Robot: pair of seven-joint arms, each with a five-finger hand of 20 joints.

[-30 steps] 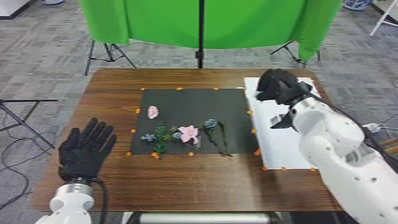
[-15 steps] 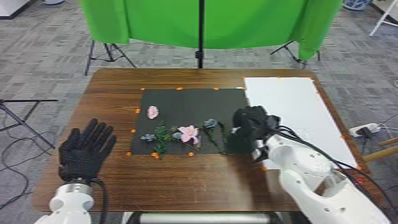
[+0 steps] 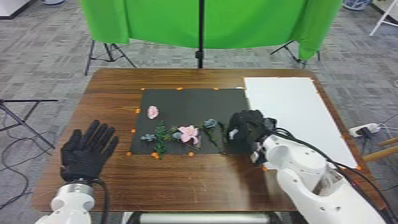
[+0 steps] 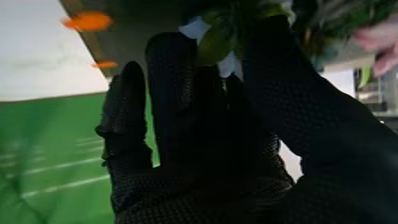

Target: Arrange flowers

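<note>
Patience before the release

The right hand (image 3: 247,125) is over the right part of the dark mat (image 3: 200,102), beside the white board (image 3: 293,107). Its fingers (image 4: 169,55) and thumb (image 4: 266,45) pinch a white flower (image 4: 229,65) with green leaves (image 4: 213,46). I cannot tell whether this flower already touches the mat.

The step seems to be the laying down of this flower. For a good result, the hand should go low until the stem has support, and only then the thumb should move away slowly, because the leaves can catch on the glove and pull the flower back. The grip should be light, as the petals probably crush easily.

The nearest neighbour is a blue flower (image 3: 210,123) with thin stems, so it is wise to open toward the board and not toward it. Farther left lie a big pink flower (image 3: 188,133), a green sprig (image 3: 161,138) and a small pink flower (image 3: 153,111). The left hand (image 3: 86,150), with straight fingers, is left of the mat.
</note>
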